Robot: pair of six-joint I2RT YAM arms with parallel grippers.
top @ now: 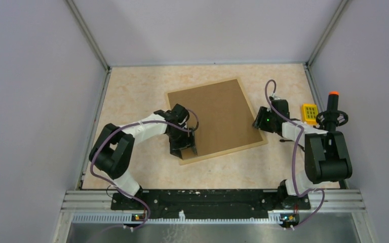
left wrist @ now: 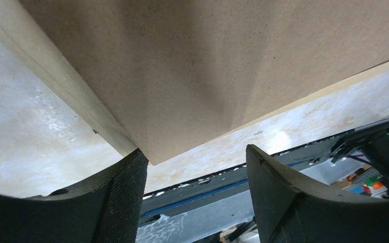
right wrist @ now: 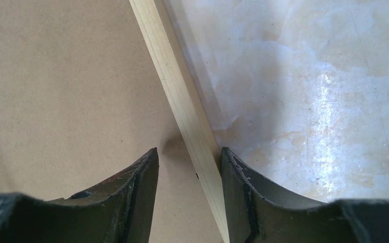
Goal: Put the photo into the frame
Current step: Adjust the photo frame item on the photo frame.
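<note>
While the left jaws gape at a corner of the frame [left wrist: 55, 71], the right jaws straddle its rail, half spread.

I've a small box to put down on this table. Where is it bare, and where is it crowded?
Bare tabletop lies left of the frame, behind it to the far wall, and in front of it toward the base rail. Crowded: the right side, with the right gripper, yellow block and black handle.
</note>
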